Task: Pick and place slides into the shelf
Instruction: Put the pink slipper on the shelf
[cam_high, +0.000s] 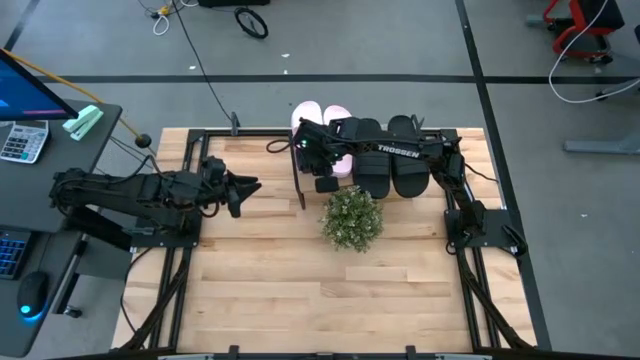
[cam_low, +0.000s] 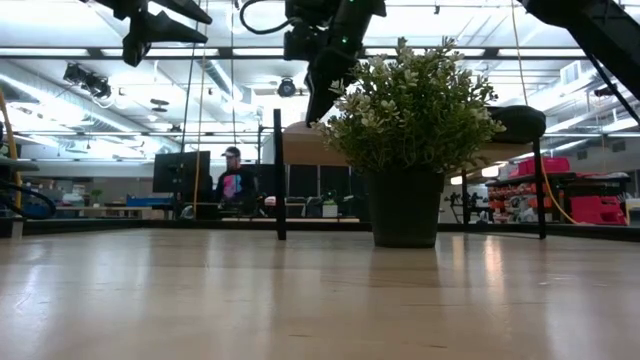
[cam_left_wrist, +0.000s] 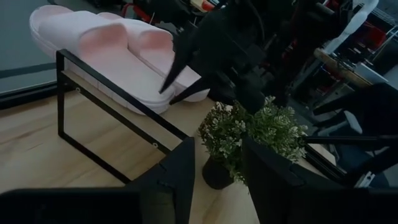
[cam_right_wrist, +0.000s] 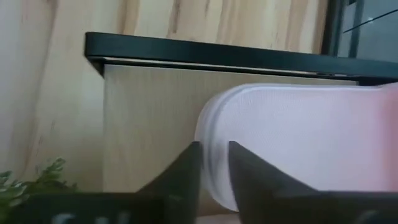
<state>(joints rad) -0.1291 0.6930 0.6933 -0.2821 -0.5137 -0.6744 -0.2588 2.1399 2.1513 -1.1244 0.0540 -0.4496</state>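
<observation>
Hovering right hand (cam_high: 303, 137) just above pink slides (cam_high: 322, 120), on shelf (cam_right_wrist: 143, 118)

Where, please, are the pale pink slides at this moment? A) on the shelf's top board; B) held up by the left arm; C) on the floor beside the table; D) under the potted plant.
A: the pink slides lie side by side on the shelf top board, next to the black slides, with the right gripper over them.
</observation>
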